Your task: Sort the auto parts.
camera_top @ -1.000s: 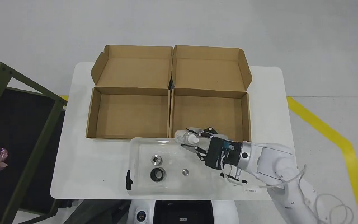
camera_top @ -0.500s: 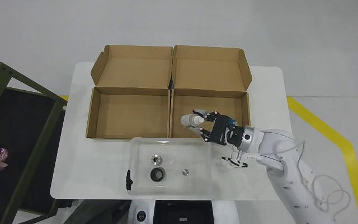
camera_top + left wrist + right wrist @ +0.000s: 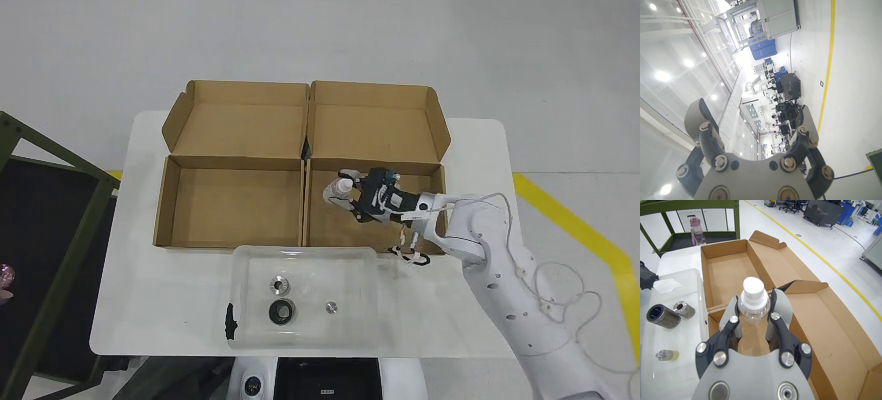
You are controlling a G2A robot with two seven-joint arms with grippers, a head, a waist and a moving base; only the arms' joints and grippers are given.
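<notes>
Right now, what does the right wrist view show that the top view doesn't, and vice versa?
Right wrist: the clear body of the bottle under its white cap, the yellowish end of the pin, a dark sofa in the hall. Top: the whole table and the right arm across it. Both: right gripper shut on the bottle over the right box, the left box, the tub with two sleeves and the pin.

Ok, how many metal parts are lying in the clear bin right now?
3: a large dark bearing, a smaller grey bushing next to it, and a small pin apart from them. None seems hidden. The right gripper's bottle is over a box, not counted.
</notes>
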